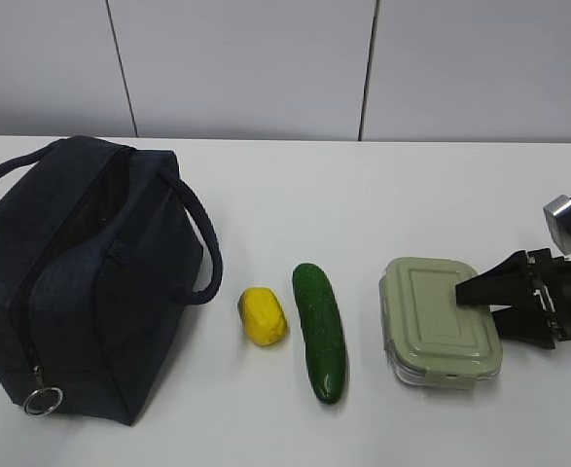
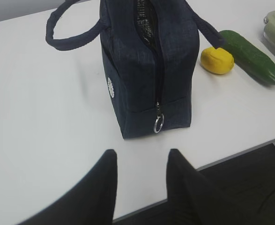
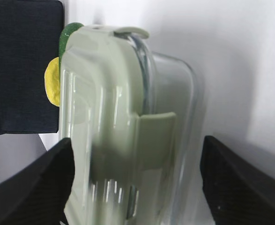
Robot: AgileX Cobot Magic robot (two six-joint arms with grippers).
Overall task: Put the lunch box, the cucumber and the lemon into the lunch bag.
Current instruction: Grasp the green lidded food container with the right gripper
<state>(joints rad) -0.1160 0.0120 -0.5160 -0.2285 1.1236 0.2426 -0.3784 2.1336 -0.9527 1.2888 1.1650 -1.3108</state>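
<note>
- At lower right of the exterior view, the lunch box sits flat on the white table, its green lid up and clipped on. The right gripper has its dark fingers reaching over the box's right end.
- Right wrist view: the fingers stand spread wide, one on each side of the box, with a clear gap on the right-hand side; contact on the left-hand side cannot be judged. Nothing is clamped yet.
- Judgement on handling: the box looks rigid, with smooth clear walls and a hard lid. It should hold its shape under pressure, but the glossy sides may slip. Best hold is across the short width, on the straight walls and away from the rounded corners and the side clip. Weight cannot be told; contents are not visible.
- Centre of the exterior view: the cucumber lies lengthwise, just beside the lemon on its left, not touching. Both look firm and smooth, and liable to roll.
- Left of the exterior view: the lunch bag stands upright. Its top appears unzipped, and the ring pull hangs low on the near end. Soft fabric walls may give under a load.
- Bottom of the left wrist view: the left gripper hangs short of the bag, its fingers apart and empty.
</note>
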